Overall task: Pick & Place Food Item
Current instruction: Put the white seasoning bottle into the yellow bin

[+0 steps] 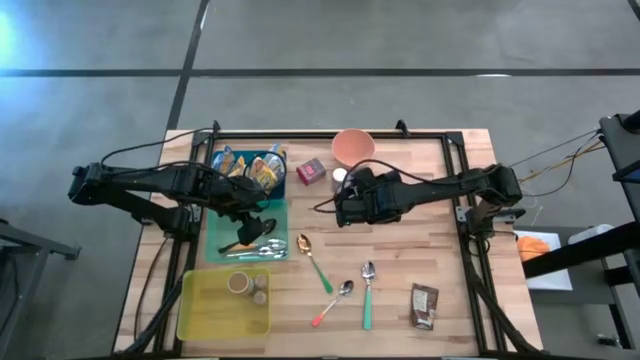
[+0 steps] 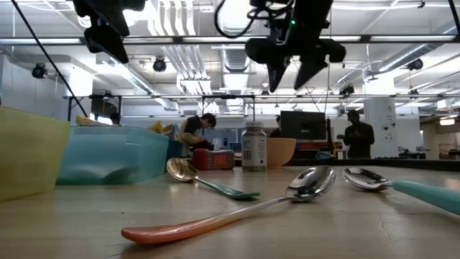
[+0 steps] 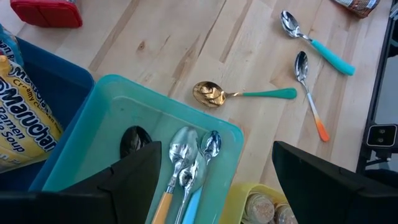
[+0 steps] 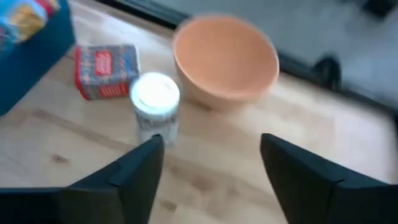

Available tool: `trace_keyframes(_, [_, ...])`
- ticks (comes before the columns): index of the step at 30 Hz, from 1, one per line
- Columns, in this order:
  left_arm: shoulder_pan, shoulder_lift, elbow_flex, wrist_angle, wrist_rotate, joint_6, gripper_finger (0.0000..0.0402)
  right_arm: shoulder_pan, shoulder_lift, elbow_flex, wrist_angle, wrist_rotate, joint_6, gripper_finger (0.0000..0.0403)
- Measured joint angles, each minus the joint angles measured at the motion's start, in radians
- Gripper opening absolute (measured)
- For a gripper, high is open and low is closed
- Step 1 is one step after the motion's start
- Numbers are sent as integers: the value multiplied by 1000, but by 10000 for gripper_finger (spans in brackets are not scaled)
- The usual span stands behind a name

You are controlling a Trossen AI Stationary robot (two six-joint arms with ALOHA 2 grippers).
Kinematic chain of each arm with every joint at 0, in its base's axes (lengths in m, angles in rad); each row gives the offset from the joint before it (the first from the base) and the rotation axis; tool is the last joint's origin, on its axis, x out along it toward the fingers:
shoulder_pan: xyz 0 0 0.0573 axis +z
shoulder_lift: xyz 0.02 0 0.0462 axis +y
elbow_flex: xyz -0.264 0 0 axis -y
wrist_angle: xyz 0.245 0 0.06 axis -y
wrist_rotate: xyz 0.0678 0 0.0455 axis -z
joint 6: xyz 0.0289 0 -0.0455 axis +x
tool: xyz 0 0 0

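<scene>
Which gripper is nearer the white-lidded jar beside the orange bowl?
Right. The right gripper hangs just beside the white-lidded jar; the left gripper is over the teal tray.

Three spoons [image 1: 315, 262] lie on the table, one bowl [image 1: 353, 147], one jar [image 4: 155, 106].

Orange bowl [image 4: 225, 57], teal tray [image 1: 246, 231], yellow bin [image 1: 200, 312].

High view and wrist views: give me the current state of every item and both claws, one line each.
Left claw: open, empty, above the teal tray.
Right claw: open, empty, raised near the jar.
Jar: upright, white lid on.
Orange bowl: upright, looks empty.
Teal tray: holds several spoons.
Blue bin: holds noodle packets.
Yellow bin: holds small jars.
Gold spoon: lying on the table, bowl up.
Red box: lying beside the jar.
</scene>
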Motion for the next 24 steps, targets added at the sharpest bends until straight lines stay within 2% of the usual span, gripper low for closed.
trace_keyframes(2, [0,0,0,1,0,0,312,-9,-1,-10,-39,-30,87,294])
trace_keyframes(4, [0,0,0,2,0,0,312,-10,-2,-20,-64,-11,135,321])
trace_keyframes(10, [0,0,0,2,0,0,312,48,-13,-26,-58,79,89,377])
trace_keyframes(14, [0,0,0,7,0,0,312,90,-19,-30,-59,149,69,383])
trace_keyframes(16, [0,0,0,11,0,0,312,96,-21,-31,-60,150,93,384])
trace_keyframes(24, [0,0,0,30,0,-2,312,70,-21,-81,-66,21,183,384])
